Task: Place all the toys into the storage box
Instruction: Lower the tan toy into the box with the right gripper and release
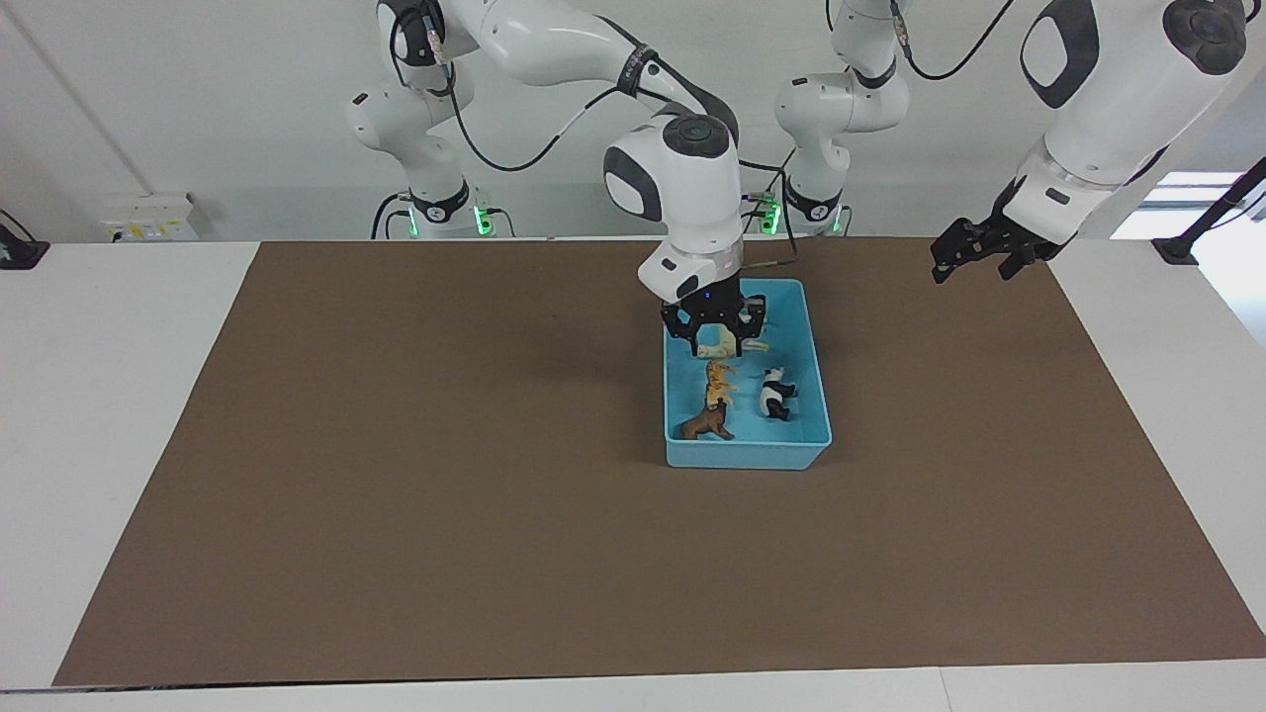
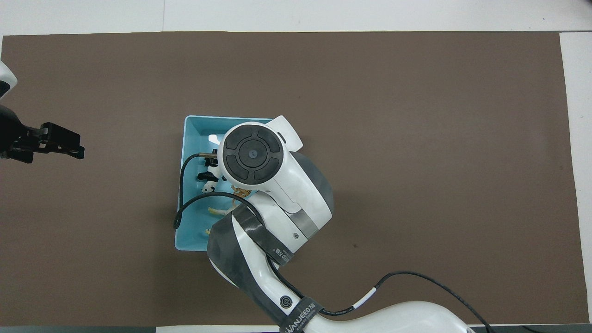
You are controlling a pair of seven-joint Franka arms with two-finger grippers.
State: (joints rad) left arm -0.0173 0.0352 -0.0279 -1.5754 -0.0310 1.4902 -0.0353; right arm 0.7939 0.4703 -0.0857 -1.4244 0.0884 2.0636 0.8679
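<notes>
Right gripper (image 1: 713, 334): I see it low over the storage box (image 1: 813, 348), near its middle; jaws apart, clamped on nothing.
Big cat (image 1: 719, 381): lies loose in the box, just beneath the fingertips.
Horse (image 1: 730, 346): in the box, partly covered by the fingers.
Lion (image 1: 705, 423) and panda (image 1: 774, 394): in the box's farther half.
Left gripper (image 1: 974, 254): waits raised over the mat toward the left arm's end; jaws apart.
Hidden: overhead, my right arm covers most toys.
</notes>
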